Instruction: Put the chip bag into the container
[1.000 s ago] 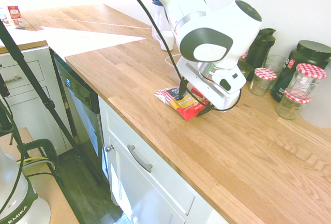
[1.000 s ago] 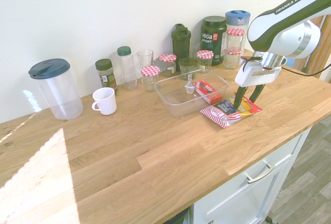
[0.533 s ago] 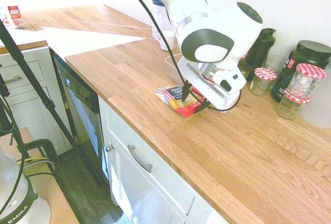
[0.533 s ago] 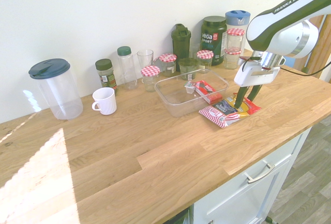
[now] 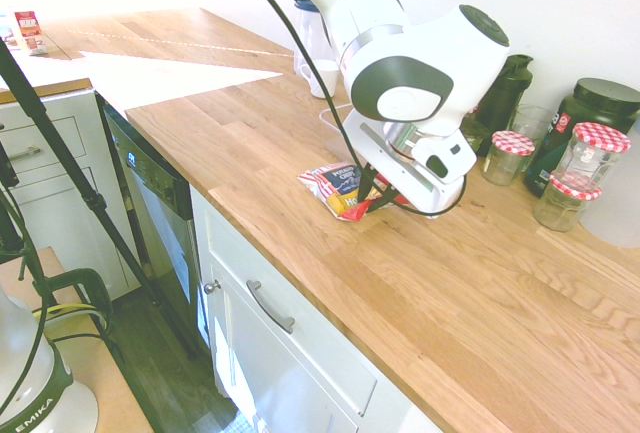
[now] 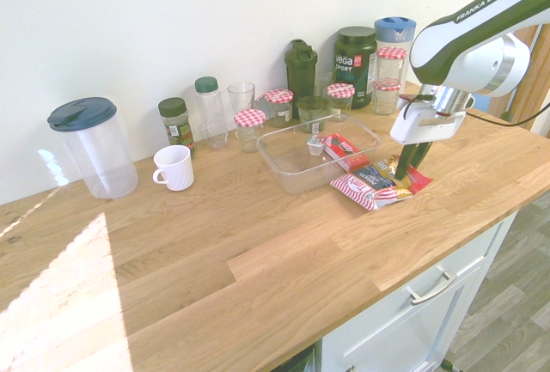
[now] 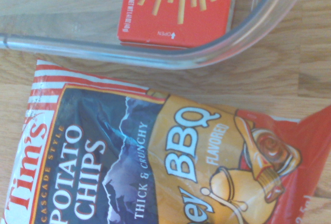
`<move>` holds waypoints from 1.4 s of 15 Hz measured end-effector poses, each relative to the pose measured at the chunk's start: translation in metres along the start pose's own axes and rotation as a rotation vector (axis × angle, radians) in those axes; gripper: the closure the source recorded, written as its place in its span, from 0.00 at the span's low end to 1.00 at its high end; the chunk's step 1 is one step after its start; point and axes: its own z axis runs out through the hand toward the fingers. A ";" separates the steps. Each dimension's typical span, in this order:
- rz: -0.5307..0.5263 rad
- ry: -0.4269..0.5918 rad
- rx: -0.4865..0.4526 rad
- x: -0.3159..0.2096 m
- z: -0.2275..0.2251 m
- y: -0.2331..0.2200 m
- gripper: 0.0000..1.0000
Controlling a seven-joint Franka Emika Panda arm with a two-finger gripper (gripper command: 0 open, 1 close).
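You're at the grasp: the gripper [image 6: 413, 161] is at the chip bag [image 6: 378, 185], though you can't tell whether it grips. Secure it, then lift clear of the rim, just left in the second exterior view, into the container [image 6: 296, 185].

On my feed the chip bag [image 7: 170, 157] is thin crinkled film with a soft gloss. The container [image 6: 296, 170] beside it is clear, smooth, shiny plastic, holding a printed card box [image 7: 176, 9]. I see wood grain, satin-smooth, across the counter [image 6: 215, 286] to its front edge, and a glossy white mug [image 6: 174, 168].
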 end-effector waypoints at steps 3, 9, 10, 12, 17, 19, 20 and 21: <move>0.001 -0.001 -0.001 0.000 0.001 0.001 1.00; -0.017 0.024 0.000 -0.004 -0.014 -0.002 1.00; -0.023 0.040 0.005 -0.006 -0.025 -0.004 1.00; -0.046 0.064 0.024 -0.019 -0.057 -0.011 1.00; -0.122 0.120 0.061 -0.083 -0.136 -0.056 1.00; -0.145 0.142 0.070 -0.100 -0.158 -0.086 1.00; -0.155 0.149 0.075 -0.105 -0.168 -0.101 1.00; -0.159 0.157 0.080 -0.105 -0.176 -0.115 1.00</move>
